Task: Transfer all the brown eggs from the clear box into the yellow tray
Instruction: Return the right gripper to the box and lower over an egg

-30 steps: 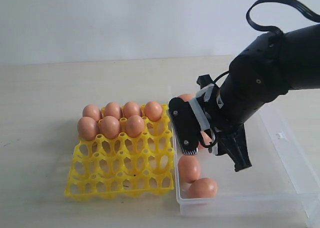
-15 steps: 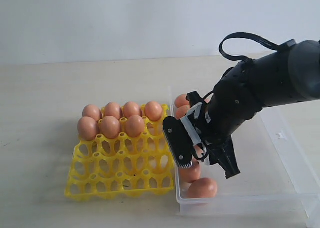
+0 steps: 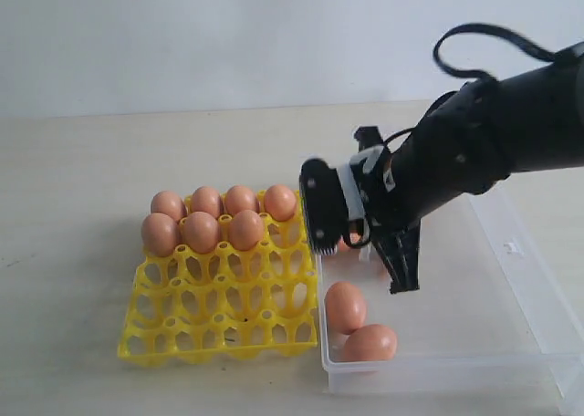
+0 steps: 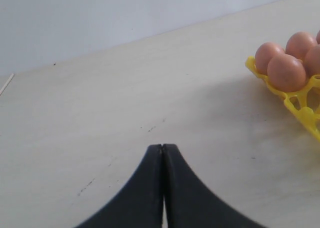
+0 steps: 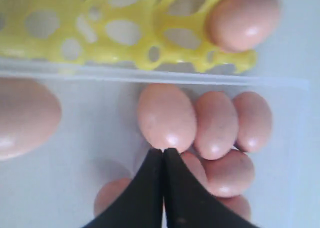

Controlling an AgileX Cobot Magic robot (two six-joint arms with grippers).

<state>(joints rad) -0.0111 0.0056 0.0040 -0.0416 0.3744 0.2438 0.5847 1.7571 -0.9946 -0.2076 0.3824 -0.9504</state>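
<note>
Pale beige tabletop (image 3: 82,161) against a plain white wall (image 3: 182,33), soft even light.

A pale beige tabletop (image 3: 82,161) fills the lower two thirds of the exterior view, and a plain white wall (image 3: 228,33) spans the top. In the left wrist view the tabletop carries faint dark scuff marks (image 4: 85,187) at lower left, and a thin pale sliver (image 4: 5,83) lies at the left edge.

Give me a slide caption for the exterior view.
Right gripper over eggs in the clear box; seven eggs sit in the yellow tray.
</note>
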